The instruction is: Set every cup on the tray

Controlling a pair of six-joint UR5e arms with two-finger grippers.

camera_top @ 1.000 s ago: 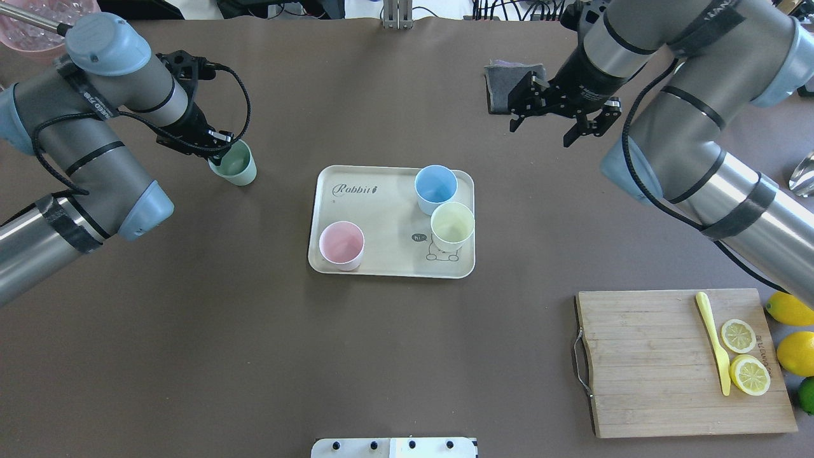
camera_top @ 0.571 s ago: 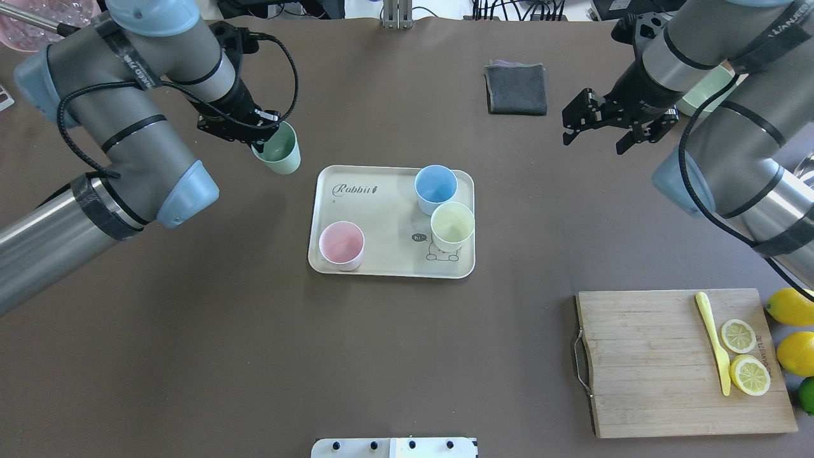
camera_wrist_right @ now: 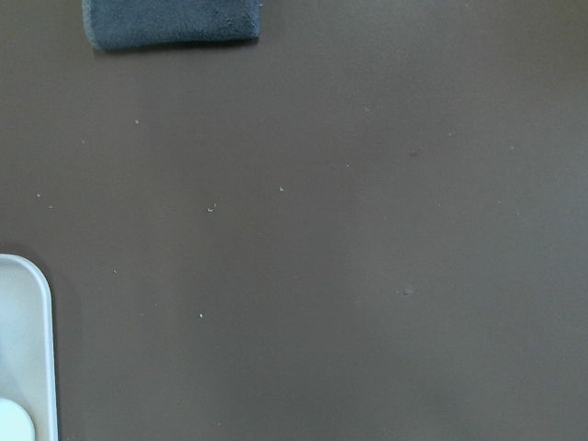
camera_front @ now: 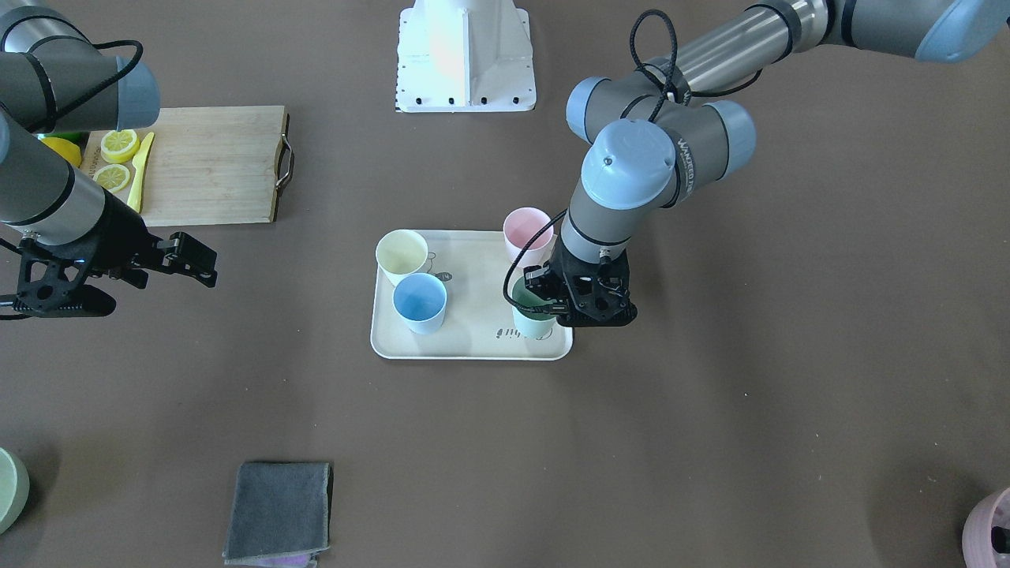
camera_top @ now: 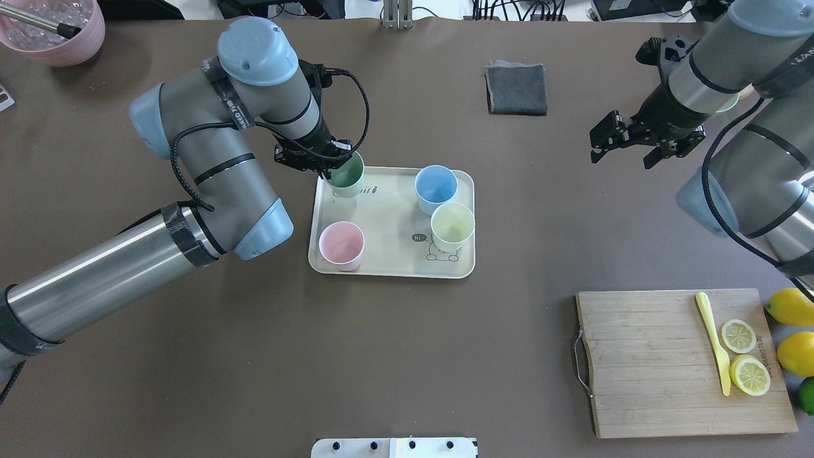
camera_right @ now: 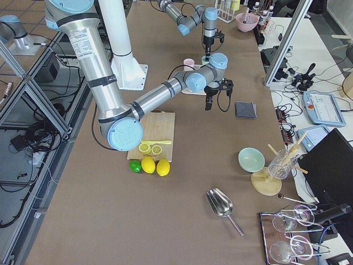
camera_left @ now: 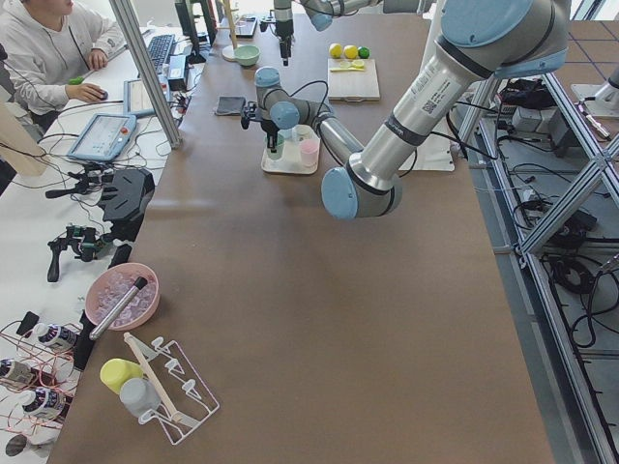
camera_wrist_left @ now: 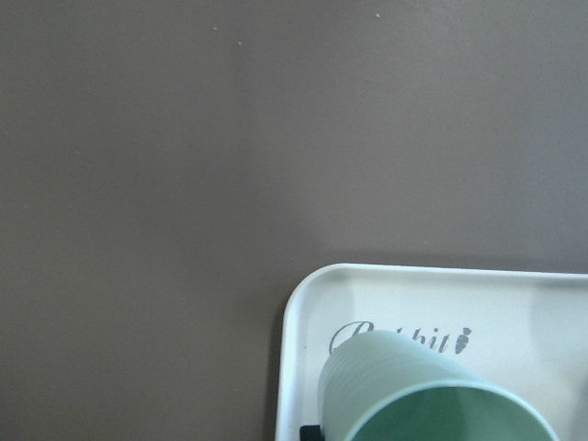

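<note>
Overhead exterior: we see the green cup over the tray, at its script corner.
Left gripper: clamped on its rim.
Right gripper: fingers apart, well off the tray.
On tray: pink cup, blue cup, yellow cup.

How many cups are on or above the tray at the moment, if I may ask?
4. The pink cup, blue cup and yellow cup stand on the tray; the left gripper holds the green cup at its corner by the script.

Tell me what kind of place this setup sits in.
Probably a robotics lab rather than a kitchen: an operator sits beside the table, a teach pendant lies nearby, and aluminium framing stands along the table's edges.
</note>
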